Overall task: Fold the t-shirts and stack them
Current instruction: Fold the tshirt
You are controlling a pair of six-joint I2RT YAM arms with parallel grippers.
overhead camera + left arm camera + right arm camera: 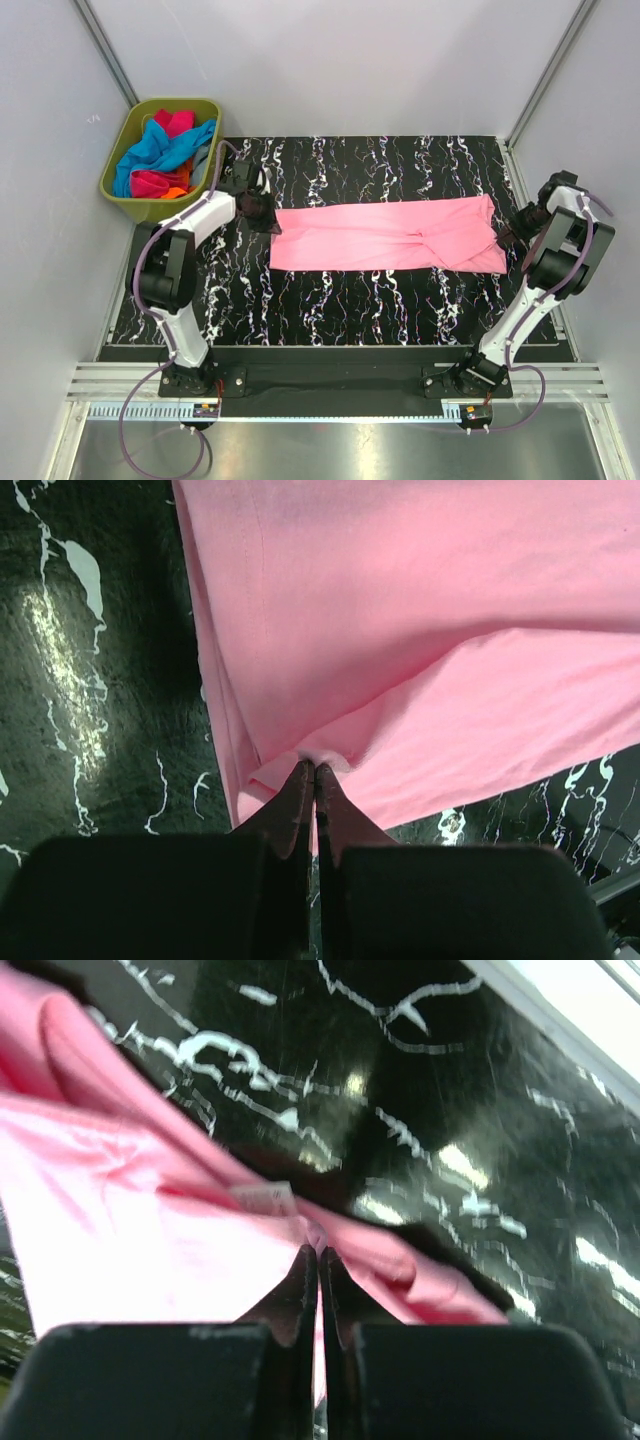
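Seen from above: pink t-shirt (385, 238) spread as a long flat band across the middle of the black marbled table (350, 300), running from 9 o'clock to 3 o'clock. Smooth over most of its length, bunched into folds toward the 3 o'clock end. Left gripper (270, 220) at the shirt's 9 o'clock end, on the far corner; right gripper (503, 238) at the 3 o'clock end, against the edge of the cloth. Arm bases at 6 o'clock, one on each side.

From the left wrist: left gripper (315, 770) pressed fully together, no gap between the fingers, a fold of the pink t-shirt (400, 630) nipped at the very tips. Cloth fanning away toward 12 and 2 o'clock, bare table (100, 680) at 9 o'clock.

From the right wrist: right gripper (318, 1252) likewise squeezed narrow, tips meeting on a ridge of the pink t-shirt (150, 1240). Small white label (262, 1198) just beside the tips at 11 o'clock. Blurred picture; cloth heaped toward 9 o'clock, glossy table (450, 1110) toward 1 o'clock.

At 10 o'clock in the overhead view, by the table's far left corner: olive-green bin (145, 208) holding a heap of shirts (165, 150) in blue, magenta, orange and grey, apart from the pink one.
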